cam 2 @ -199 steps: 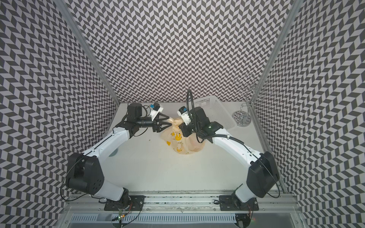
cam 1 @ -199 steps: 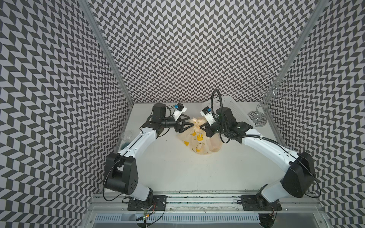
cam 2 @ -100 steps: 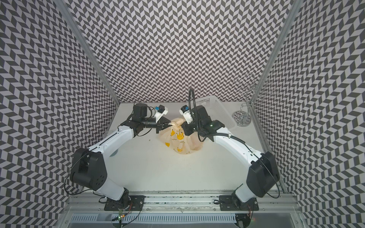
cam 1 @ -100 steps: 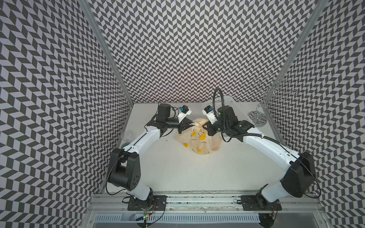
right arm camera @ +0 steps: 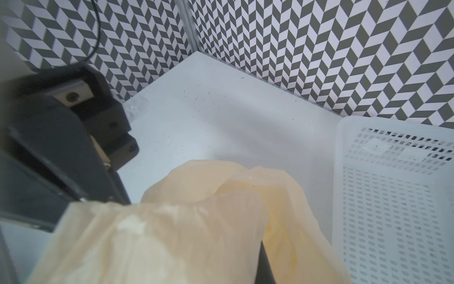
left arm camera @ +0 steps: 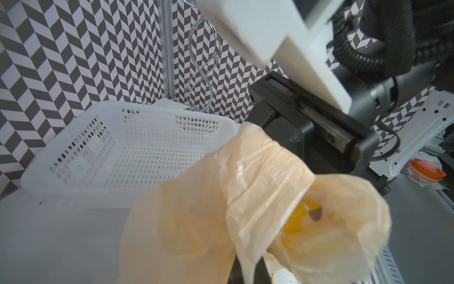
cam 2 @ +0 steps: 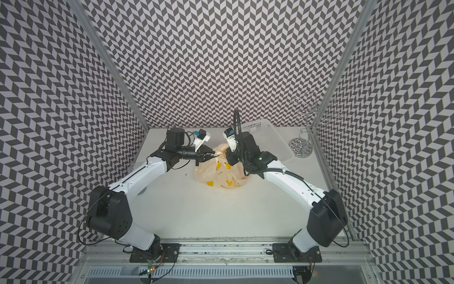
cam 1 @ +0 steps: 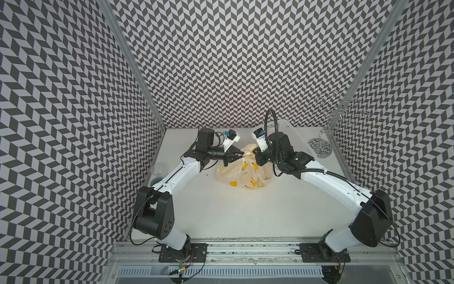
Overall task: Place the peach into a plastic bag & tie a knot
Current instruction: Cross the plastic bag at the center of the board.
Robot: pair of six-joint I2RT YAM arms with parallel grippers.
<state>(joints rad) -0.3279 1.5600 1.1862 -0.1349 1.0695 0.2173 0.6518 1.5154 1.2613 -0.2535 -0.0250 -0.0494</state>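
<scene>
In both top views, left end effector (cam 1: 242, 154) and right end effector (cam 1: 255, 156) clamp closed on the plastic bag (cam 1: 235, 172); left wrist view shows pinched plastic.

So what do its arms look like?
The left arm and right arm are white tubes with black joints. The left hand and right hand are black, each topped by a white camera box. A black ribbed hose loops from the right arm.

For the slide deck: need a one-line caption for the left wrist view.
Left tool pinches a bunched strip of the plastic bag; white perforated basket behind it.
</scene>
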